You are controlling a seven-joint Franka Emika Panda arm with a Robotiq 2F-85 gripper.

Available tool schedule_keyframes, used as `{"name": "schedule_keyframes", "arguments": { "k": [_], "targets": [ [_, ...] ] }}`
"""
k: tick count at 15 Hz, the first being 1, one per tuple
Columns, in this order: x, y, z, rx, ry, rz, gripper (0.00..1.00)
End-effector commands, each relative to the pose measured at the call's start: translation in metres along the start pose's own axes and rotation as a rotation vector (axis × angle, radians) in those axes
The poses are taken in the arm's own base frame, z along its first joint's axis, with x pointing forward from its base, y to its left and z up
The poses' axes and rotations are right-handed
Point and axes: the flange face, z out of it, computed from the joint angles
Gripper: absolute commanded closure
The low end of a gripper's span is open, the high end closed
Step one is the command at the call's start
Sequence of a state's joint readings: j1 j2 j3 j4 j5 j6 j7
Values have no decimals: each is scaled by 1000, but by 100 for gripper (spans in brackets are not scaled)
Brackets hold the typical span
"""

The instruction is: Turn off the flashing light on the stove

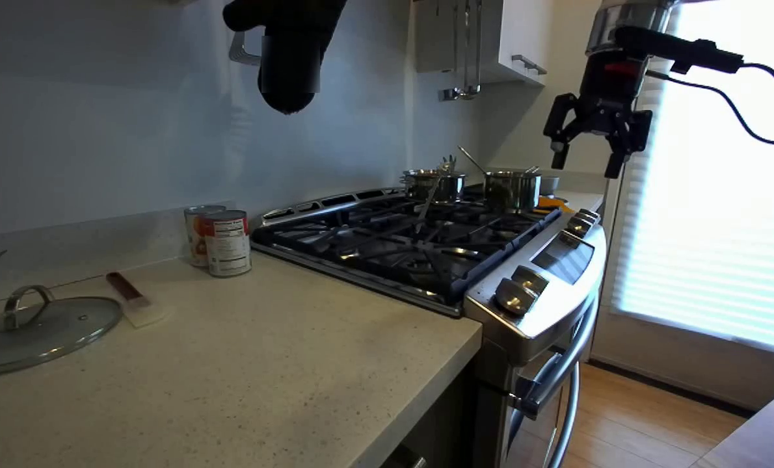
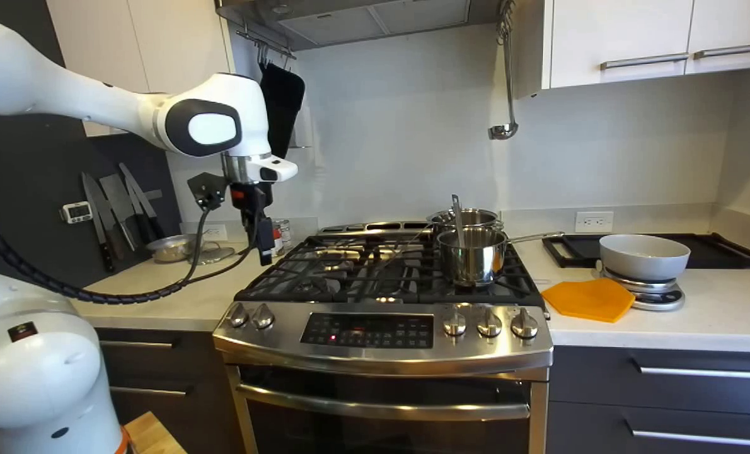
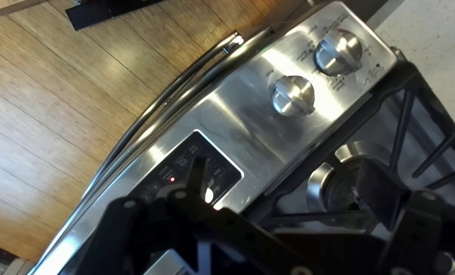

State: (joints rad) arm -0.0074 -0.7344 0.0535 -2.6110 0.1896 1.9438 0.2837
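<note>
The stove is a stainless-steel range with black grates; it shows in both exterior views (image 1: pixel 501 338) (image 2: pixel 381 362) and the wrist view (image 3: pixel 246 118). Its front has a black touch panel (image 2: pixel 367 325), also in the wrist view (image 3: pixel 189 152). A small red light (image 2: pixel 333 337) glows on the panel; it also shows in the wrist view (image 3: pixel 172 179). My gripper (image 1: pixel 587 164) is open and empty, pointing down, above the stove and touching nothing. In the wrist view its fingers (image 3: pixel 288 183) are spread, and one covers part of the panel.
Metal knobs (image 3: pixel 294 95) flank the panel. Pots (image 2: pixel 471 258) with utensils stand on the grates. An orange mat (image 2: pixel 589 299) and a bowl on a scale (image 2: pixel 644 255) are on the counter beside the stove. Cans (image 1: pixel 227 244) and a glass lid (image 1: pixel 68 325) lie on the opposite counter.
</note>
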Motion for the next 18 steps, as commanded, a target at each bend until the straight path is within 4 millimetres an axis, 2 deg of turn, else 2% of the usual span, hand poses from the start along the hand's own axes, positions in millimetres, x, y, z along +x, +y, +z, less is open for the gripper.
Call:
{"name": "schedule_keyframes", "arguments": {
  "k": [1, 6, 7, 8, 12, 13, 16, 18],
  "targets": [
    [12, 18, 13, 28, 26, 163, 0],
    [16, 41, 36, 42, 7, 377, 0],
    [17, 44, 41, 46, 17, 424, 25],
    [19, 48, 48, 47, 26, 460, 26],
    [24, 70, 73, 39, 94, 576, 58],
    [40, 70, 68, 34, 110, 597, 65],
    [50, 75, 79, 34, 157, 644, 89],
    [57, 77, 87, 28, 171, 679, 100]
  ]
}}
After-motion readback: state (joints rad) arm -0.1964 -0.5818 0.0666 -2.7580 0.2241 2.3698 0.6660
